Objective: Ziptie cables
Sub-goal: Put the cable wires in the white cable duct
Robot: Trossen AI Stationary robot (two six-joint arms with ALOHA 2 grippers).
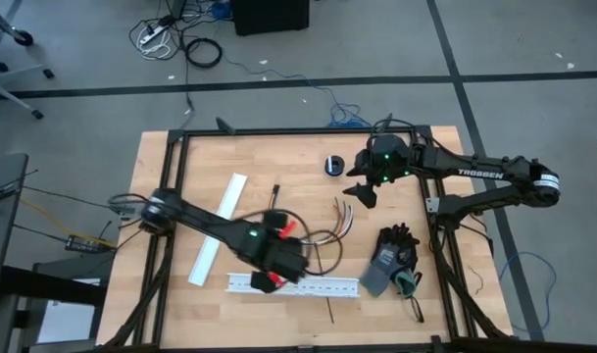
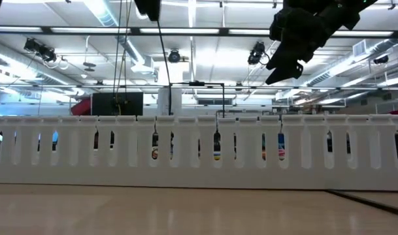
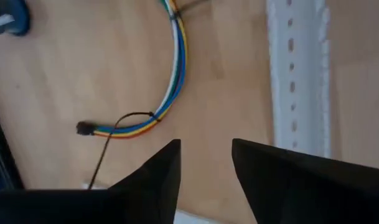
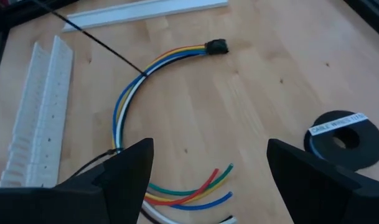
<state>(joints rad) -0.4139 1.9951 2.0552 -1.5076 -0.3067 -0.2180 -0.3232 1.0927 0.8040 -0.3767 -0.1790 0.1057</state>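
Mid-tabletop: cables, ziptie-cinched; left gripper part-open, empty, above; right gripper wide, empty, waiting.

Both arms are dark, jointed and matte black. The right arm carries white "TROSSEN" lettering along its forearm, a white band near its elbow joint, and green indicator lights on its wrist housing. The left arm shows one green light and red-tipped parts near its wrist.
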